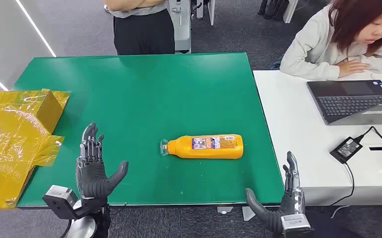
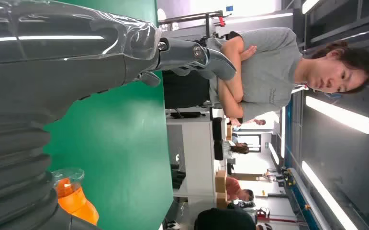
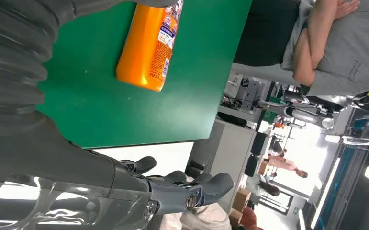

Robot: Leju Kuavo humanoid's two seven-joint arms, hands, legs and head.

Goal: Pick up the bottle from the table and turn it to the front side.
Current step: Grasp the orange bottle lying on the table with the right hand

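The orange bottle [image 1: 206, 147] lay on its side on the green tabletop [image 1: 144, 94] (cap toward the left robot hand [image 1: 93, 166]). Both that and the right robot hand [image 1: 284, 201] were released, fingers spread, holding nothing, well apart from the bottle.

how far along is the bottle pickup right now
Nothing looks done yet: the orange bottle lies on its side on the green table, untouched. The left hand and right hand hover open, holding nothing. Grasping, lifting and turning it remain.
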